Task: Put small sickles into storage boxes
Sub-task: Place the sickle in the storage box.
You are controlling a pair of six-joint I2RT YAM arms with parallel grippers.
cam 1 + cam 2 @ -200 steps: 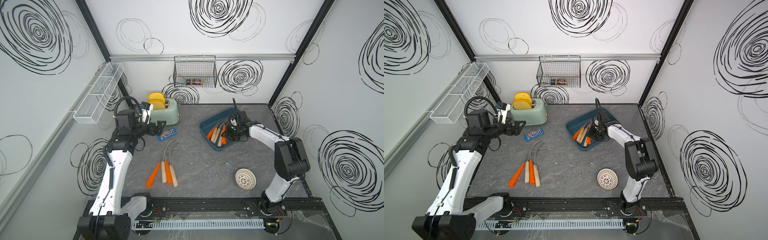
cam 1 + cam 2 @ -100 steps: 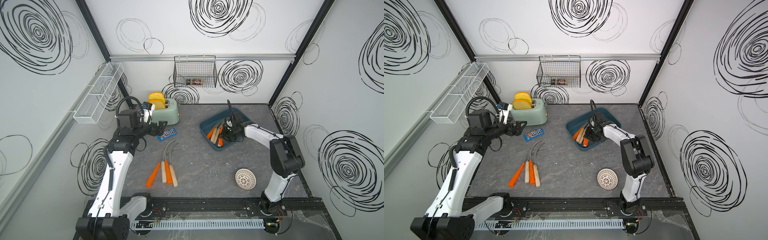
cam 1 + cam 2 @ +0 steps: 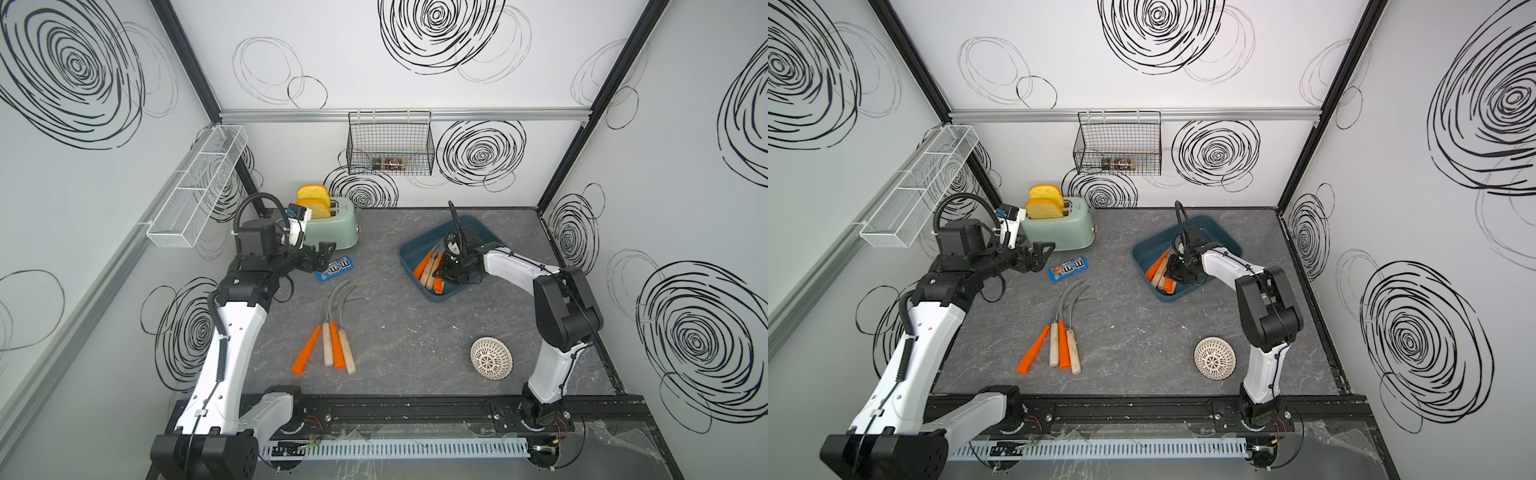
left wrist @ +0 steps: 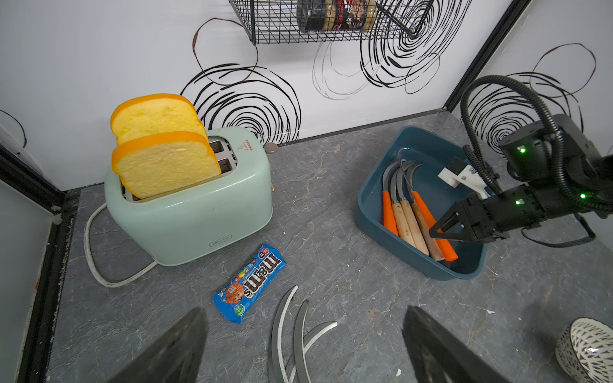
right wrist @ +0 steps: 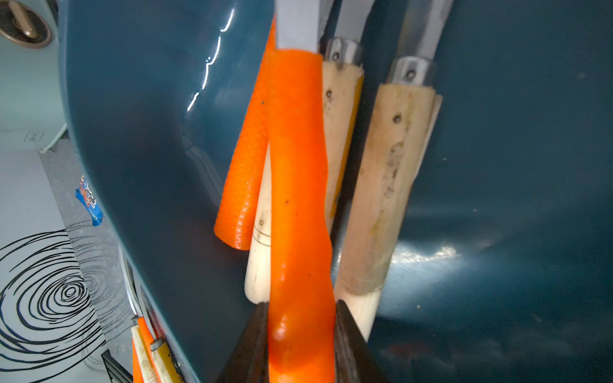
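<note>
Sickles in both top views: four lay on surface, grey curved blades, orange or wooden handles; more in teal tray. Left wrist: left pincer gaped wide, empty. Right wrist: right pincer clamped orange-handled sickle inside tray.

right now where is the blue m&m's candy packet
In both top views the packet lies on the grey tabletop in front of the mint-green toaster, by the left gripper.

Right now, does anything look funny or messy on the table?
The white bowl near the right arm seems tipped over, its patterned outside facing up. A candy pack lies loose by the toaster. Nothing looks spilled or broken.
</note>
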